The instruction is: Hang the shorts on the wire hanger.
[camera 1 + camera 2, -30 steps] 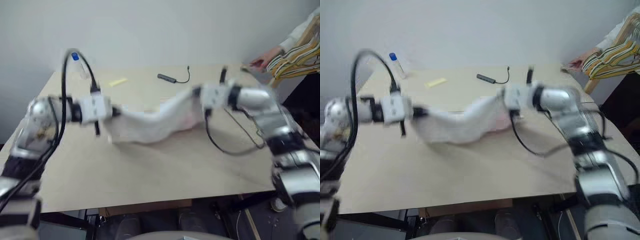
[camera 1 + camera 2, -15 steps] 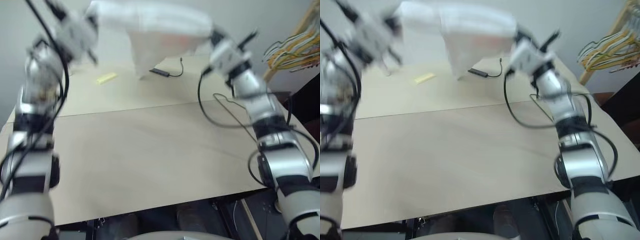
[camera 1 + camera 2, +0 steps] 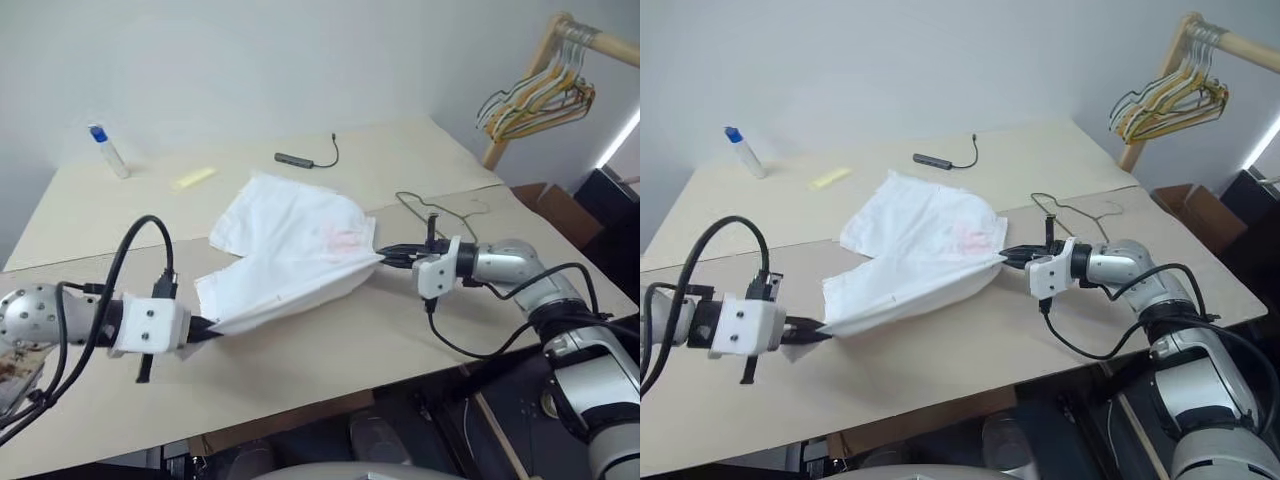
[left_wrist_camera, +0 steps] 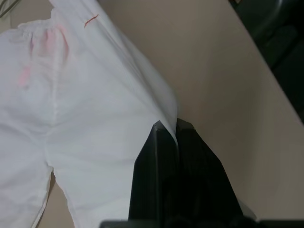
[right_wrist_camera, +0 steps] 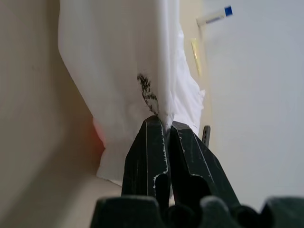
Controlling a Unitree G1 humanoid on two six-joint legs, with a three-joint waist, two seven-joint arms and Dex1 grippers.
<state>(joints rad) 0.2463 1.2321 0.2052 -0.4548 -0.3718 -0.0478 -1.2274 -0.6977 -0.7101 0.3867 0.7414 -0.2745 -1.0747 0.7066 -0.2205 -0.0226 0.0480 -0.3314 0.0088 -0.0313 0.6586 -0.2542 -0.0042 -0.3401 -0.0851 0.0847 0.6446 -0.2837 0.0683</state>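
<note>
Now: large white cloth shorts [image 3: 290, 250] stretched low over pale wooden worktop [image 3: 330, 350], pinched at two ends.
Left gripper [image 3: 812, 331] clamped on near-left edge; right gripper [image 3: 1012, 256] clamped on right edge. Thin grey wire hanger [image 3: 440, 212] lies flat just beyond right gripper, apart from cloth. Bare worktop along the near edge; small bottle [image 3: 106, 150], yellow strip [image 3: 194, 177], black cable [image 3: 305, 158] near far edge.

The light wooden table [image 3: 300, 350] carries the shorts [image 3: 290, 250], wire hanger [image 3: 440, 208], bottle [image 3: 105, 150] and cable [image 3: 305, 158].
</note>
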